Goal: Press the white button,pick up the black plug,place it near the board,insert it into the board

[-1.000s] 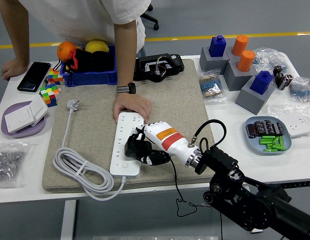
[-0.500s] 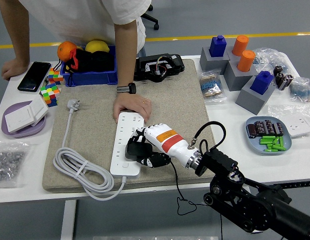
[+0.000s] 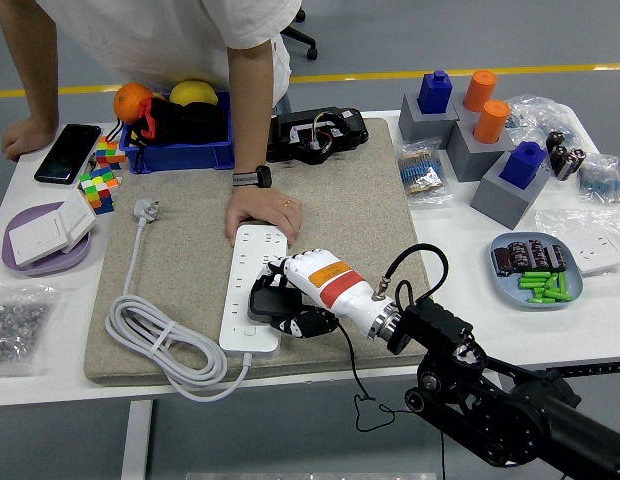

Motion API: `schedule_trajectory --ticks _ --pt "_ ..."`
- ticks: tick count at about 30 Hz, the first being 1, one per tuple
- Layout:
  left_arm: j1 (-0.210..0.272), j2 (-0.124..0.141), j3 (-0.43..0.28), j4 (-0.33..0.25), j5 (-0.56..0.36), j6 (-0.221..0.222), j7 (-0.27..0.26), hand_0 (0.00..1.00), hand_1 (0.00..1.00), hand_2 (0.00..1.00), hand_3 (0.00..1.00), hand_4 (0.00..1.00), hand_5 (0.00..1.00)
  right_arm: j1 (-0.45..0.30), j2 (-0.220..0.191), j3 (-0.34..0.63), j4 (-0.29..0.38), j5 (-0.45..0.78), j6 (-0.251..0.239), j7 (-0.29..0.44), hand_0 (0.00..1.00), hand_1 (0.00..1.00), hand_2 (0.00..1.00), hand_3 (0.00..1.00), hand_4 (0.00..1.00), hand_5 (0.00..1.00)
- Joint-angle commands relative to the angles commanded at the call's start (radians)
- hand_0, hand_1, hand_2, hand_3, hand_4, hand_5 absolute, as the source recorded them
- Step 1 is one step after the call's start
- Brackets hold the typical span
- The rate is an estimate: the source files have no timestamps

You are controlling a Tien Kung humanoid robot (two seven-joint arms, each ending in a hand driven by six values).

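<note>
My right hand's fingers [image 3: 290, 268] are curled tight on the black plug [image 3: 270, 300], held over the near end of the white board [image 3: 252, 290], so I judge pickup done and insertion still left. A person's hand [image 3: 262, 212] steadies the board's far end on the coarse beige mat [image 3: 360, 200]; the glossy cord [image 3: 155, 335] coils by the mat's near-left corner

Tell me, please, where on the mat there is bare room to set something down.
Free: mat right of the power strip, and the stretch between the white cord and the blue bin. Crowded: around the right hand, and the person's hand at the strip's far end.
</note>
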State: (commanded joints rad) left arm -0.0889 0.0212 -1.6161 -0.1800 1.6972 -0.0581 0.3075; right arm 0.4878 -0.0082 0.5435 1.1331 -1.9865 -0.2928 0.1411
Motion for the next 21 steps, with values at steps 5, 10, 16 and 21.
schedule_trajectory --ticks 5,10,16,21 --pt "0.0 0.002 0.0 0.0 0.0 -0.001 -0.001 0.648 0.636 0.63 0.671 0.491 0.118 0.015 0.004 -0.013 -0.009 -0.002 0.008 -0.009 0.436 0.465 0.51 0.584 0.855 0.002" --pt "0.001 0.003 -0.005 0.0 0.007 -0.002 -0.001 0.648 0.637 0.63 0.671 0.492 0.118 0.026 0.008 -0.018 -0.022 -0.004 0.015 -0.02 0.44 0.467 0.513 0.584 0.85 0.002" --pt "0.002 0.003 -0.005 0.0 0.002 -0.001 -0.001 0.648 0.637 0.63 0.671 0.492 0.118 0.031 0.008 -0.019 -0.04 -0.01 0.023 -0.034 0.44 0.467 0.513 0.584 0.85 0.002" --pt "0.002 0.003 -0.007 0.0 0.007 0.0 -0.001 0.648 0.637 0.63 0.671 0.492 0.118 0.031 0.008 -0.019 -0.037 -0.008 0.028 -0.039 0.44 0.467 0.514 0.585 0.851 0.002"
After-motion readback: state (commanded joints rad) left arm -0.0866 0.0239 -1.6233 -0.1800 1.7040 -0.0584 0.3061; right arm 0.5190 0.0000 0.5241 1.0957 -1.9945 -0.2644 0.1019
